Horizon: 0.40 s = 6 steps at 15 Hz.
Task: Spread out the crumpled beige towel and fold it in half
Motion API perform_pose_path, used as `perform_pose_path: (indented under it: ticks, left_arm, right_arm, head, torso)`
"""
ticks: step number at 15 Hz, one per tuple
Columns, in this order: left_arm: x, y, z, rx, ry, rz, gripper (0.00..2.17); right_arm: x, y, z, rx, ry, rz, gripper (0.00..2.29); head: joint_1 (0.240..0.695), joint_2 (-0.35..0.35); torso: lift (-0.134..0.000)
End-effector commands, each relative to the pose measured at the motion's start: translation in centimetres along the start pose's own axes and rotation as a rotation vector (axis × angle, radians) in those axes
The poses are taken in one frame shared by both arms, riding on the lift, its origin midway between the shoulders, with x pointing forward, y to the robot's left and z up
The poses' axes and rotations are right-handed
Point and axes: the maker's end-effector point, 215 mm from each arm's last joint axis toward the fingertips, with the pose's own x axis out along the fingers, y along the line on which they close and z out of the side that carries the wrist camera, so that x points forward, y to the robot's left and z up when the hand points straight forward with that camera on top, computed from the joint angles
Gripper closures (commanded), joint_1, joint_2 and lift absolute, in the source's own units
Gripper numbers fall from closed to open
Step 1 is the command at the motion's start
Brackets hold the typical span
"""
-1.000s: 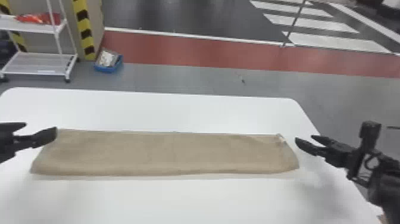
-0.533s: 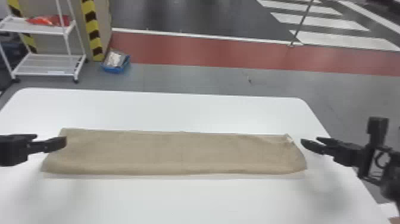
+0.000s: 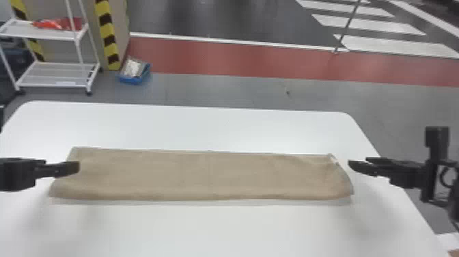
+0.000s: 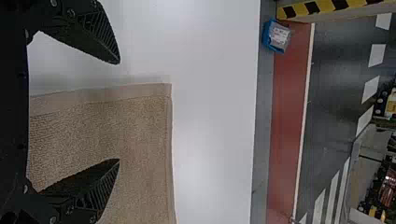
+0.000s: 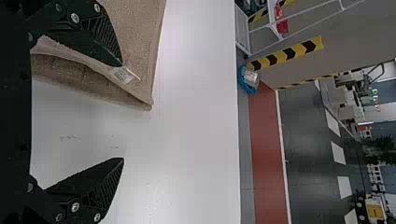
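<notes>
Fingers apart, the left hand (image 4: 118, 111) hangs astride the towel's short left end, one finger in line with the cloth and the other with the tabletop (image 3: 205, 229); nothing is clamped between them. The right hand (image 5: 123, 112) is spread too, level with the opposite end, one finger overlapping the cloth by the label (image 5: 123, 74) in its own wrist view, the tips just beside that end in the head view. Between the hands lies the towel (image 3: 205, 174), a long, flat strip with its long axis running left to right, so each hand is nearer its own end. At the right end the layers sit slightly uneven. The half fold looks essentially made; if that end needs evening, the right hand is the one placed for it, and a careless pull along the strip could skew the edges.
</notes>
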Motion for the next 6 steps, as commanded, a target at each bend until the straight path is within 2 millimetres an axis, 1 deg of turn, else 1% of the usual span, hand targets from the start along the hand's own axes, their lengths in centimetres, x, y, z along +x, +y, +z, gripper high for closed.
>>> perform_pose_path:
  ticks: [1,6]
  left_arm:
    - [0.01,-0.06,0.09,0.001,-0.001,-0.002,0.16]
    - [-0.09,0.11,0.23,0.002,-0.003,0.0,0.16]
  right_arm:
    - [-0.01,0.01,-0.09,0.004,0.007,-0.002,0.19]
    - [0.0,-0.06,-0.09,0.001,0.013,-0.005,0.21]
  head:
    - [0.695,-0.183]
    - [0.695,-0.183]
  torso:
    - [-0.124]
    - [-0.124]
